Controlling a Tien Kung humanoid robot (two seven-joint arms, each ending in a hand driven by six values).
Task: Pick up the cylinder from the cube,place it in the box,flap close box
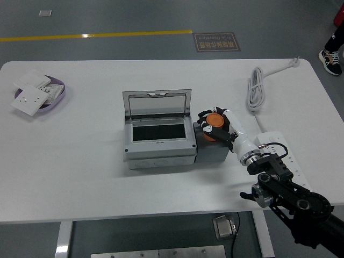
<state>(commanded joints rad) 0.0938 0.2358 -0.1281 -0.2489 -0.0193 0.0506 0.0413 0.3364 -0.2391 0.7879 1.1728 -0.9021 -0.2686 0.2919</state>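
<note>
Head view: the right robot hand (214, 124) is reaching in from the 4 o'clock corner, its black arm (290, 196) crossing the surface's (80, 177) near edge. Its fingers (204, 115) are wrapping around the orange cylinder (215, 120), grasping it; whether the cylinder is resting on the dark grey cube (212, 150) beneath or sitting just clear of it is hard to make out, since the hand is covering the cylinder's lower part. The cube is standing against the grey box (159, 146) at the box's 3 o'clock side, touching it. The box's clear flap lid (156, 104) is standing open toward 12 o'clock, and the dark opening is facing up; its inside is too dark to read.

At 2 o'clock a coiled white cable (256, 90) is lying on the surface, leading down to a white power strip (279, 150) at 3 o'clock, partly hidden by the forearm. At 10 o'clock a purple dish (58, 94) holding white wall plates (29, 99) is sitting well apart from the box. At the frame's top right edge a person's shoe (330, 60) is showing on the floor, cut off. Wide bare stretches are lying open at 6 to 9 o'clock and along the far edge. The left arm is showing nowhere.
</note>
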